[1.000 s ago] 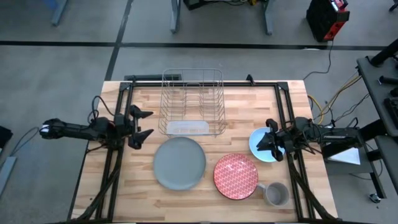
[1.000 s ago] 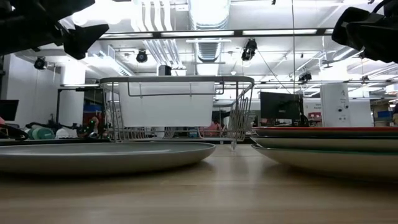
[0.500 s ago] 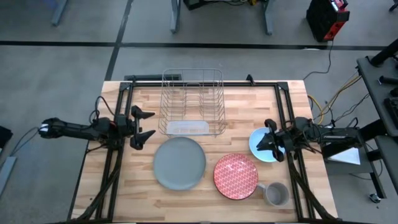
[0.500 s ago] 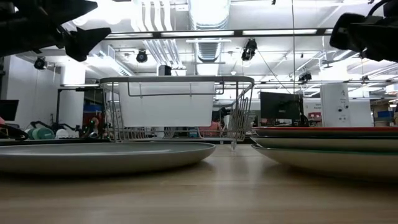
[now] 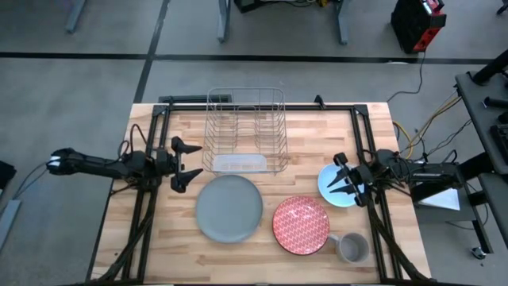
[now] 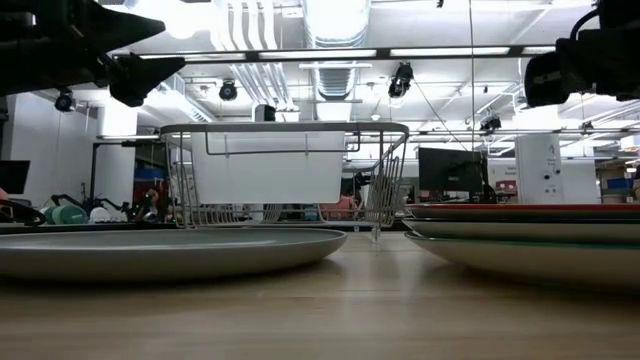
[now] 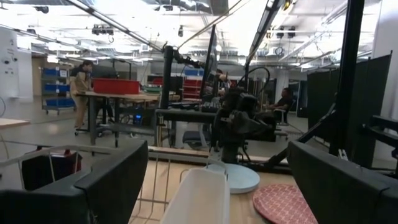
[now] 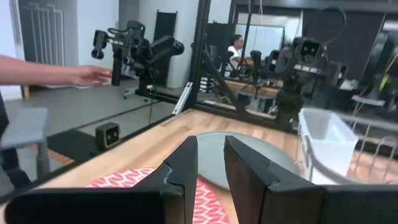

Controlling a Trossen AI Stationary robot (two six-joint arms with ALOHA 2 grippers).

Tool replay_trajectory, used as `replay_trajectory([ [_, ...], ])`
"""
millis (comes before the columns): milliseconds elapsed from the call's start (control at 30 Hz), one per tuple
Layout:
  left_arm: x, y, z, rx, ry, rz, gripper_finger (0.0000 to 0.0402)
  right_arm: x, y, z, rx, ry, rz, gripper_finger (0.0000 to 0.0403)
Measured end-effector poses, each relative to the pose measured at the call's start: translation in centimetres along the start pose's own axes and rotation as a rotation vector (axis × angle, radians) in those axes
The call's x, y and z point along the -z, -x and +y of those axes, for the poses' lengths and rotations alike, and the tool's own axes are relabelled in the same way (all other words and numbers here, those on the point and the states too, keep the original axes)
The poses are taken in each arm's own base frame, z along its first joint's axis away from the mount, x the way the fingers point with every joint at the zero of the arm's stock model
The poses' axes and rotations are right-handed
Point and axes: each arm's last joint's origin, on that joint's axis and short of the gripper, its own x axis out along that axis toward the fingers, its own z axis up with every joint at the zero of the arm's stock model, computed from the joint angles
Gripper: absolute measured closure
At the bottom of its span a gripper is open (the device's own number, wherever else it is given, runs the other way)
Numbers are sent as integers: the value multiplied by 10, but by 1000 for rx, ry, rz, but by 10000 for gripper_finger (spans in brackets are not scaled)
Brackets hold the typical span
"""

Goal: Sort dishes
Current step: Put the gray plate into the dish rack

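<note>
The left gripper (image 5: 184, 163) hangs above the table (image 5: 159, 238) at its left side, jaws spread wide and holding nothing. Just ahead of those jaws and a little nearer the table's front edge lies the large grey plate (image 5: 229, 206), flat on the wood and apart from the fingers. The wire dish rack (image 5: 245, 131) stands ahead of the left jaws toward the back of the table.

The right gripper (image 5: 343, 180) is at the table's right side, directly over the light-blue plate (image 5: 328, 187), whose inner edge shows past the fingertips. In the right wrist view its jaws are parted only by a narrow gap, with nothing between them. They do not touch the plate. The red patterned plate (image 5: 301, 225) lies just ahead of the right jaws toward the front edge, next to the light-blue plate. The grey mug (image 5: 352, 248) sits by the red plate, near the table's front right corner.
</note>
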Motion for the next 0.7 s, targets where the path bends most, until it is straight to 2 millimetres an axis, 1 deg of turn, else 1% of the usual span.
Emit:
replay_trajectory([
  [233, 4, -2, 0, 0, -8, 35, 28, 0, 0, 0, 0, -56, 4, 336],
  [400, 7, -4, -1, 0, -14, 59, 28, 2, 0, 0, -1, -178, 19, 349],
  [600, 11, -5, -1, 0, -20, 86, 28, 1, 0, 3, -86, -185, 15, 358],
  [700, 13, -6, -1, -1, -23, 100, 28, 1, 0, 3, -95, -191, 14, 359],
])
